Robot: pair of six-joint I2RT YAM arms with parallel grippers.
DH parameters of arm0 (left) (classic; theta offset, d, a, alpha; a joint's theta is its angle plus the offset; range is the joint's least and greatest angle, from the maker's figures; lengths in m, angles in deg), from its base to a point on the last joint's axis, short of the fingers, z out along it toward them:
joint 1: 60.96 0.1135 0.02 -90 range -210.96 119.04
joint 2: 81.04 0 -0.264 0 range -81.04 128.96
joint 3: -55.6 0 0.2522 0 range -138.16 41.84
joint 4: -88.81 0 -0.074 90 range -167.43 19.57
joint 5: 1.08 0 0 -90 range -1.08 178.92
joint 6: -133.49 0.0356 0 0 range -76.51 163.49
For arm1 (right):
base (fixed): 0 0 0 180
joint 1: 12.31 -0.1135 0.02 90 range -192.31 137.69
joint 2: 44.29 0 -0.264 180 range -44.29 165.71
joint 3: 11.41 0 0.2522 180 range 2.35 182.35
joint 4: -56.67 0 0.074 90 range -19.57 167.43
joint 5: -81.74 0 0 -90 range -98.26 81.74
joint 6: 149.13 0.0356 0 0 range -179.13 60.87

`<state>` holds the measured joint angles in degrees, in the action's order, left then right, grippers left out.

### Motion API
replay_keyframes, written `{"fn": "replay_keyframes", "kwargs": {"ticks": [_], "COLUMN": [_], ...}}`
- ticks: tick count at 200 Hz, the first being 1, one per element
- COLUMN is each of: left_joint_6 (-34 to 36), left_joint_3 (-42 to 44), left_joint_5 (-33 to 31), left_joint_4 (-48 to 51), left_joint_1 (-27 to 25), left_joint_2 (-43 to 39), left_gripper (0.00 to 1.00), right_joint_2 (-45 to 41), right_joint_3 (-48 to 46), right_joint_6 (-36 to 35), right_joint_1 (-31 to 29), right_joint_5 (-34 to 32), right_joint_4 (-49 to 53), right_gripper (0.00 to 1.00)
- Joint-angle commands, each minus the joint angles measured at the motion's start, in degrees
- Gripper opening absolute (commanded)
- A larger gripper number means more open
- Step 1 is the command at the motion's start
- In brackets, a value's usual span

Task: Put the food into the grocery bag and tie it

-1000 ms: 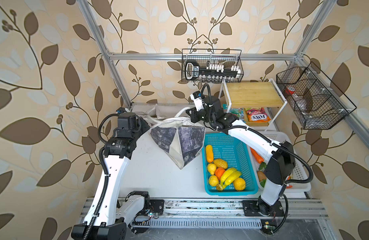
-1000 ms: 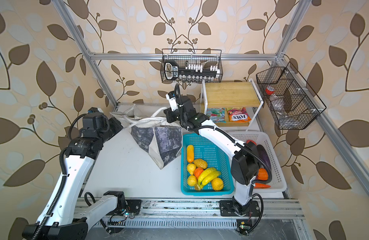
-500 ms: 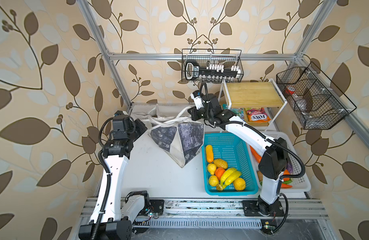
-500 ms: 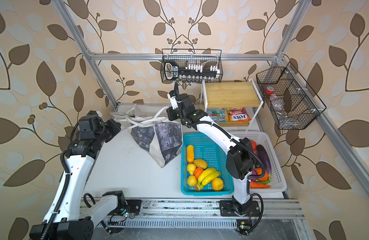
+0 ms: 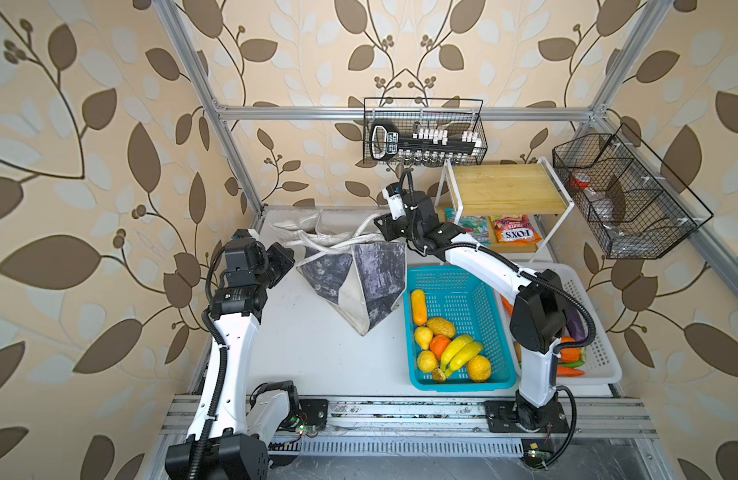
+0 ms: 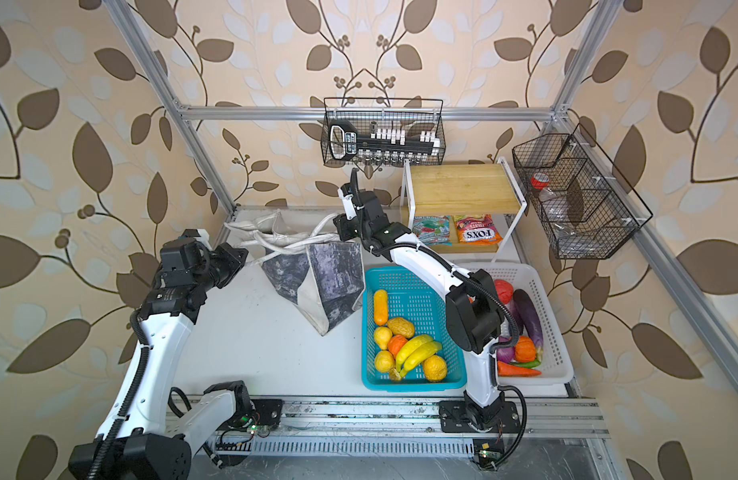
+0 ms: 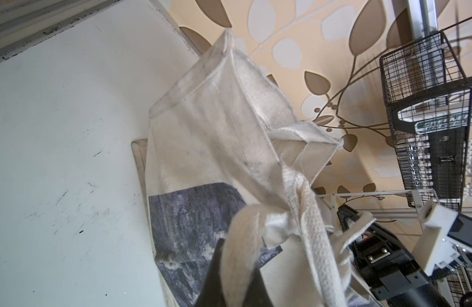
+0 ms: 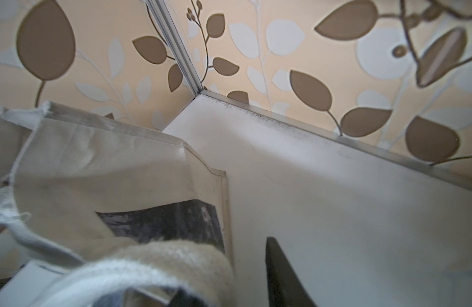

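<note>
The grocery bag [image 5: 375, 282] [image 6: 317, 282] lies slumped on the white table, left of the baskets, its white straps [image 5: 338, 245] crossed over each other at its mouth. My left gripper [image 5: 288, 259] [image 7: 237, 265] is shut on one strap [image 7: 242, 239]. At the bag's far right corner my right gripper [image 5: 381, 232] [image 8: 229, 265] has its jaws apart, and a strap [image 8: 163, 260] drapes over one finger. The food shows as a banana bunch [image 5: 460, 353] and round pieces in the turquoise basket [image 5: 450, 278]. Snack packets [image 5: 514, 230] lie under the wooden shelf.
A white basket [image 5: 595, 332] of vegetables stands right of the turquoise one. The wooden shelf rack [image 5: 504, 187] is at the back right. Wire baskets hang on the back wall [image 5: 425, 133] and the right frame [image 5: 625, 199]. The frame post [image 8: 176, 47] stands near the bag.
The right gripper's jaws have parted, loosening its grip on the strap. The left arm has sunk slightly while still holding its strap.
</note>
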<state>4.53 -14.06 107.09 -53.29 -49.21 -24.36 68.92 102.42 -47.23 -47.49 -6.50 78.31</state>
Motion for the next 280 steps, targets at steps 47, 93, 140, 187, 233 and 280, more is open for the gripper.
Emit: {"fn": "replay_keyframes", "kwargs": {"ticks": [47,93,140,187,233,280], "left_joint_6": [0.6,-0.1,-0.1,0.0,-0.1,-3.1], "left_joint_3": [-0.8,-0.9,-1.0,-1.1,-1.9,-3.2], "left_joint_5": [1.5,2.2,2.7,2.8,3.1,-7.3], "left_joint_4": [-1.7,-2.0,-2.0,-1.9,-1.1,2.8], "left_joint_1": [1.0,0.9,0.9,0.9,1.0,1.4], "left_joint_2": [0.9,1.2,1.8,2.1,2.2,1.7], "left_gripper": [0.0,0.0,0.0,0.0,0.0,0.0], "right_joint_2": [-1.0,-3.7,-7.4,-7.6,-8.2,-7.8], "right_joint_3": [1.4,-3.7,-10.0,-10.7,-10.3,-8.1], "right_joint_6": [-17.3,-29.8,-33.8,-36.5,-46.1,-32.4], "right_joint_1": [-5.1,-8.4,-9.0,-9.8,-12.7,-7.9], "right_joint_5": [-10.5,-9.1,-2.9,2.0,3.8,-0.5], "right_joint_4": [-5.7,-12.7,-20.8,-21.7,-17.4,-13.8], "right_gripper": [0.72,0.81,1.0,1.0,0.13,0.0]}}
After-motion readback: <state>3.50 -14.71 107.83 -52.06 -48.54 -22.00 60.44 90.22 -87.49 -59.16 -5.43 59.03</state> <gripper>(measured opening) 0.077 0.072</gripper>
